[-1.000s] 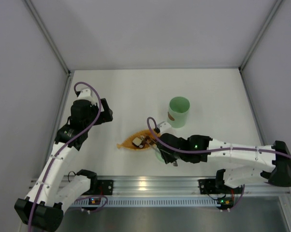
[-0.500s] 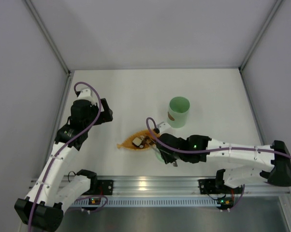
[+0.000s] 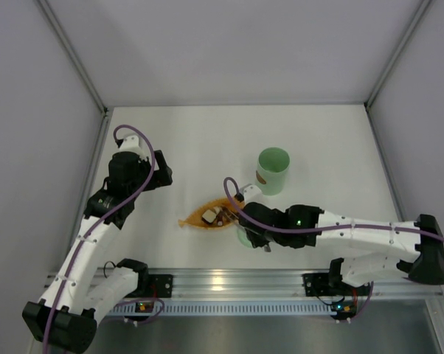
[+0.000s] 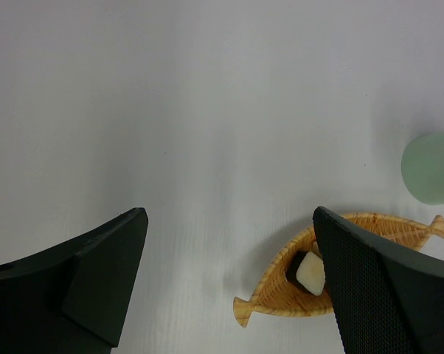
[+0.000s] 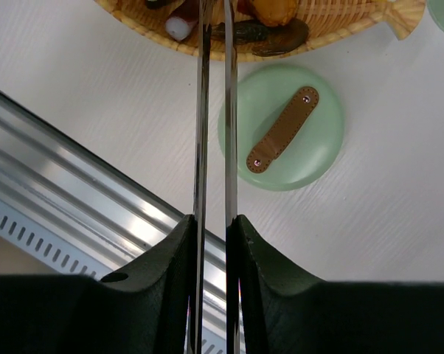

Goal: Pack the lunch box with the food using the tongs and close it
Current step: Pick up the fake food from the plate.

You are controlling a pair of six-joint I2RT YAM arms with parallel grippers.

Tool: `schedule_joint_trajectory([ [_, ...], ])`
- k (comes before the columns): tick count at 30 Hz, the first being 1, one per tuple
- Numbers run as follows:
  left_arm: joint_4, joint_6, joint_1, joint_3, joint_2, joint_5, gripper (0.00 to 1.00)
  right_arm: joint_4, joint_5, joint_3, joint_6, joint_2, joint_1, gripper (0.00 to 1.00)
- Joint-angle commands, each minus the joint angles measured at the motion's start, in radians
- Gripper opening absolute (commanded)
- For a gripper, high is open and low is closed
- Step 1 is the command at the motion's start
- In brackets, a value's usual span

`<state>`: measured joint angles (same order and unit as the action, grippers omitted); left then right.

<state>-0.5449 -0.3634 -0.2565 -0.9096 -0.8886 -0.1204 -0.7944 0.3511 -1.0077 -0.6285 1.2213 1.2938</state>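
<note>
Right wrist view: the right fingers (image 5: pixel 163 295) clench the tongs (image 5: pixel 201 110), arms squeezed nearly parallel over the food (image 5: pixel 270 33) in the orange dish (image 5: pixel 340 22) (lid (image 5: pixel 310 147) just beside). Meanwhile the left fingers (image 4: pixel 369 295) gape idle. With the lunch box (image 3: pixel 273 170) standing apart, a thinly pinched piece could slip during transfer.

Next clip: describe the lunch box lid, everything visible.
The lid is a flat, round, pale mint-green disc with a brown leather-like strap handle fixed by two rivets. It lies off the box, handle up, on the white table, just below the wicker dish in the right wrist view. One arm of the tongs crosses its edge there; nothing grips it.
</note>
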Motion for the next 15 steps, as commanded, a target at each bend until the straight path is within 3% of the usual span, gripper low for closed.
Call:
schedule_joint_trajectory([
  [1,0.017,0.012,0.003,-0.015,0.002,-0.005,0.99,-0.009,0.057,-0.077,0.0,-0.06,0.021,0.16],
  [15,0.019,0.012,0.003,-0.015,0.002,-0.007,0.99,-0.081,0.106,-0.143,0.006,-0.094,0.019,0.15],
])
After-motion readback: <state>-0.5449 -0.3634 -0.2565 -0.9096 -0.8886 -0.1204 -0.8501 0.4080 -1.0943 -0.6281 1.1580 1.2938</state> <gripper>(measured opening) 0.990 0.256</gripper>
